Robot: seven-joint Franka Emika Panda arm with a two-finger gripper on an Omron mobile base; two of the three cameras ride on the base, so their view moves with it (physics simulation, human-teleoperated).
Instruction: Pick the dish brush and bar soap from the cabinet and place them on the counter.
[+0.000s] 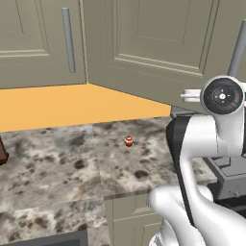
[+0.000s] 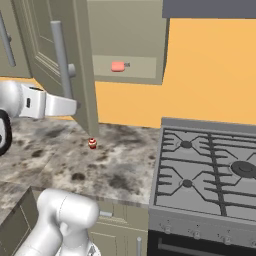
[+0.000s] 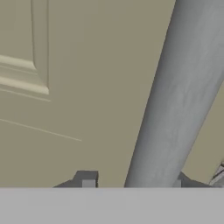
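The bar soap (image 2: 117, 66) lies on the open cabinet (image 2: 131, 40) shelf, a dark stub just right of it. Below, the counter (image 2: 115, 165) bears a tiny red-and-white object (image 2: 92, 143). The gripper (image 3: 133, 183) straddles the door's grey handle (image 3: 175, 100), 2 fingers either side; whether they touch it I cannot tell.

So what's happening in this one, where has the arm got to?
The white arm's gripper is at the long grey bar handle of the taupe wall cabinet's door, with a dark fingertip on either side of the bar. The door is swung out over the mottled stone counter. Inside the open cabinet, the salmon-pink bar soap lies on the shelf. A tiny red-and-white round object sits on the counter.
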